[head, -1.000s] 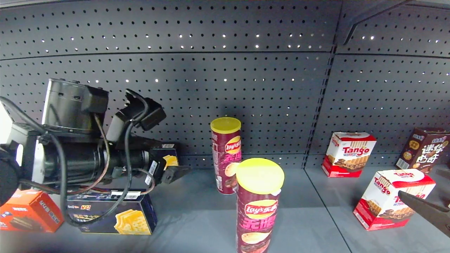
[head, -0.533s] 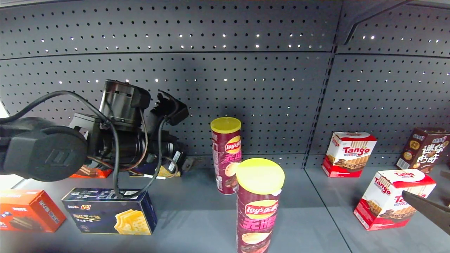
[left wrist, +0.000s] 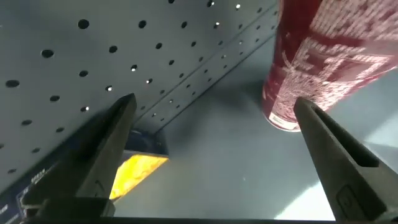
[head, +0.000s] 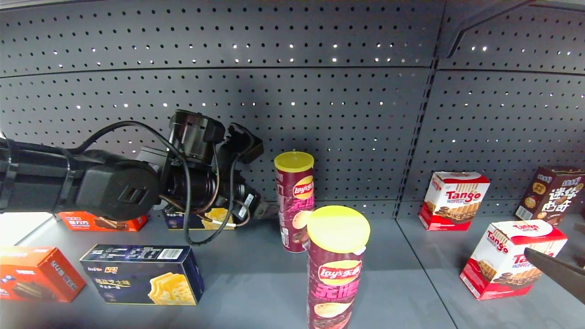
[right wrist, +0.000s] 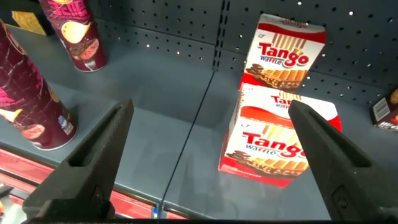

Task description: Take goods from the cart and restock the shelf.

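The left claw point(left wrist: 214, 104) is hanging released deep inside the shelf point(head: 256, 283), its two fingers spread wide with nothing between them. It is pointing at the corner where the shelf floor meets the pegboard back wall point(head: 320, 105). Just beside it, a dark blue cracker box point(left wrist: 140, 163) is lying flat against that back wall, apart from both fingers. On the claw's other side, close by, the rear chip can point(head: 294, 201) is standing upright. A second chip can point(head: 337, 265) is standing nearer the front edge.

To the robot's left, another blue cracker box point(head: 144, 274) and two orange boxes point(head: 39, 273) point(head: 103, 221) are lying in rows. To the robot's right, past the shelf divider, two red-and-white wafer boxes point(head: 452, 198) point(head: 512, 256) and a brown box point(head: 550, 192) are sitting. The right claw point(right wrist: 211, 109) is hovering above the front wafer box, also spread and empty.

Judging by the empty fingers and the box resting at the back, the placing step looks finished and the left arm has already let go and is moving on. The next move probably calls for moving the arm on to the right, up to the rear chip can, which would tip easily, to shift it, and then fetching the next item.
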You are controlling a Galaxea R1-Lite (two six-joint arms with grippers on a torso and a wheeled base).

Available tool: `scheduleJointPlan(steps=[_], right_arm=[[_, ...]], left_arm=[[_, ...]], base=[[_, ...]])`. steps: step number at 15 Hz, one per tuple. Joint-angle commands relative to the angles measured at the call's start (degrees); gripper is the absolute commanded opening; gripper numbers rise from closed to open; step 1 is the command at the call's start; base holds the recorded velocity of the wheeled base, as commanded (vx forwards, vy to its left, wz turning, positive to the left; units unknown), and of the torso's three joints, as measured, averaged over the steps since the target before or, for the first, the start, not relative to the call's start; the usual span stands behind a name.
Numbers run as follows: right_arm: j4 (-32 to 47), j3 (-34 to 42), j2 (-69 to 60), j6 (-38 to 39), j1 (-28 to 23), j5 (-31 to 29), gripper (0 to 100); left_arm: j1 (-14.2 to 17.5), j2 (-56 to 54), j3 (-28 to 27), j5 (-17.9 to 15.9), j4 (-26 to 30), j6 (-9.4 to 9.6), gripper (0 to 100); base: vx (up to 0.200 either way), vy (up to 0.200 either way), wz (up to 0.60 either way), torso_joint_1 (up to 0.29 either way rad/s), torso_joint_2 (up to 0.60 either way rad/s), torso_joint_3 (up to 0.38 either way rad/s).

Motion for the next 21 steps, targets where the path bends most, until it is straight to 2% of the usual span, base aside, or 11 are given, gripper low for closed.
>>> scheduleJointPlan(steps=[1, 7, 21], right_arm=[[-0.01, 0.07, -0.05, 0.09, -0.04, -0.01, 100], [0.07, 0.51, -0.67, 0.09, -0.04, -0.01, 100], [0.07, 0.86, -1.72, 0.09, -0.13, -0.71, 100]], left_arm=[[-0.01, 1.93, -1.36, 0.20, 0.05, -0.01, 100], [-0.18, 4.30, -3.47, 2.04, 0.05, -0.09, 100], [-1.15, 7.29, -5.84, 2.13, -0.03, -0.18, 100]], base=[[0.000, 0.000, 0.00, 0.000, 0.00, 0.000], [0.000, 0.000, 0.00, 0.000, 0.00, 0.000], [0.000, 0.000, 0.00, 0.000, 0.00, 0.000]])
